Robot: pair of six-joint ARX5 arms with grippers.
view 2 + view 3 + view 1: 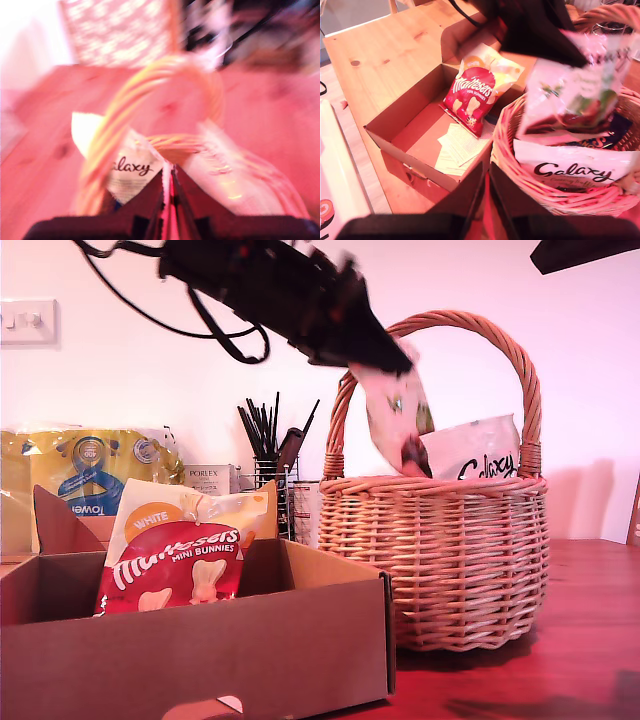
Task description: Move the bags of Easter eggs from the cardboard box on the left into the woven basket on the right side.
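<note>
**Pale bag hanging over the woven basket**

While you are watching the exterior view, my first gripper (385,352) is holding a pale bag (397,420) clamped in its jaws, dangling under the handle of the woven basket (440,560), where a Galaxy bag (478,453) is standing. At that view's left, a Maltesers bag (180,565) is leaning in the cardboard box (200,650).

In the first wrist view, blurred, the jaws are pinching the pale bag (225,175) beside the Galaxy bag (131,170).

In the second wrist view, my second gripper (486,200) is hovering above the box wall (410,165), jaws nearly together and holding nothing.
</note>
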